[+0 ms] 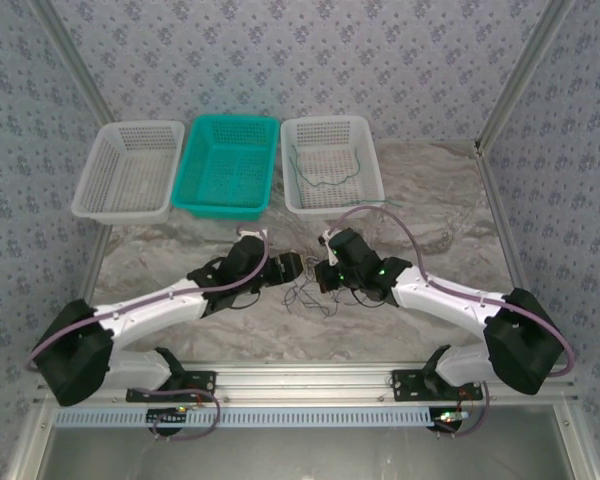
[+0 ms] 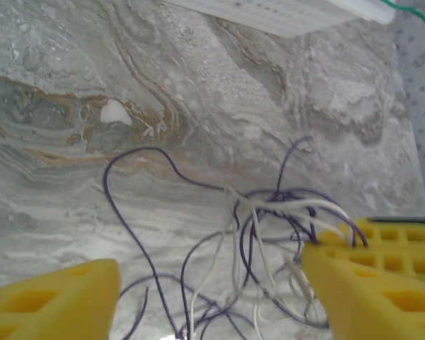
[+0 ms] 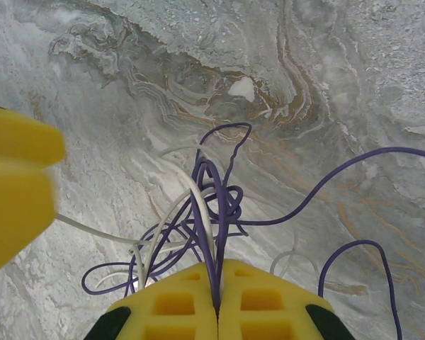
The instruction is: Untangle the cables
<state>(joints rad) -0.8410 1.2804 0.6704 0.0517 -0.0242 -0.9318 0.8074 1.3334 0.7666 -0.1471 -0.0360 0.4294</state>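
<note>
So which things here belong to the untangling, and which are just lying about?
Job: tangled purple and white cables, green cable in right white basket, left pincer, right pincer shut on a purple cable.
Lying about: teal basket, left white basket.

Marbled table point(image 1: 160, 245): three baskets point(image 1: 230, 122) (white, teal, white) along far edge; cables point(image 1: 306, 297) tangled centre.

A loose tangle of hair-thin purple and cream wires point(image 2: 273, 205) is seen lying on the grey-veined, marble-patterned tabletop point(image 2: 92, 85). The left gripper point(image 2: 211, 268) is held low over it, its yellow latticed fingers point(image 2: 49, 304) spread wide, both clear of the knot. The edge of a white perforated plastic basket point(image 2: 290, 14) is caught at the top, a thin green strand point(image 2: 411, 10) beside it.
</note>
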